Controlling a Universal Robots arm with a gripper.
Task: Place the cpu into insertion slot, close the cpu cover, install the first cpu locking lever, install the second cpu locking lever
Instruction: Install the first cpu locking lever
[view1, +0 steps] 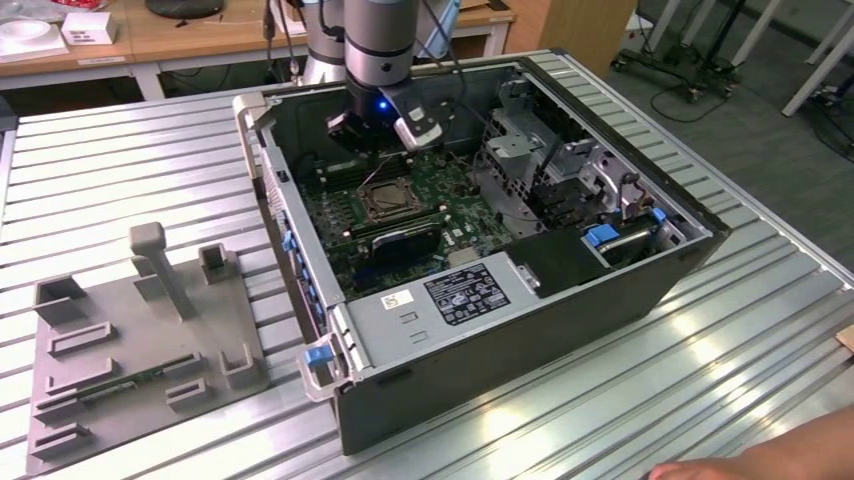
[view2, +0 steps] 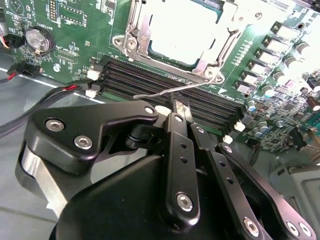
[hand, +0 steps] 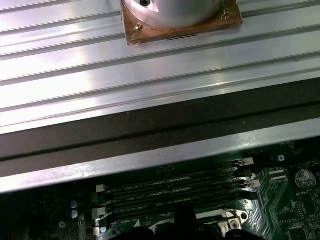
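Arm reaches down into the open computer case (view1: 534, 330) on the slatted metal table (view1: 134, 150); gripper (view1: 378, 148) hangs low over the green board (view1: 447, 195), on the far side of the socket (view1: 387, 200) as the exterior view sees it.

Second wrist view: chip (view2: 185, 30) lies flat in the socket, its dull silver top showing through the window of the cover (view2: 131, 31); cover is down over it, its frame sitting around the chip's edges.

A thin silver lever (view2: 200, 85) runs out from the socket's corner across the long black memory slots (view2: 125, 74); it is raised off the board, not tucked against the socket; its free end crosses right at the tips of the gripper (view2: 180, 105).

Fingers (view2: 176, 127) are drawn together with barely a gap between them; the rod is not actually pinched but merely passes by the tips.

Also noted: coin battery (view2: 39, 40) on the board and red and black cables (view2: 50, 92) at its edge; in the first wrist view the memory slots (hand: 170, 190) sit below the case's dark wall, with table slats and a round metal base (hand: 180, 17) beyond.

Grey holder tray (view1: 107, 385) lies on the table at the exterior view's left, close beside the case; a person's hand (view1: 721, 468) rests at the table's near corner.
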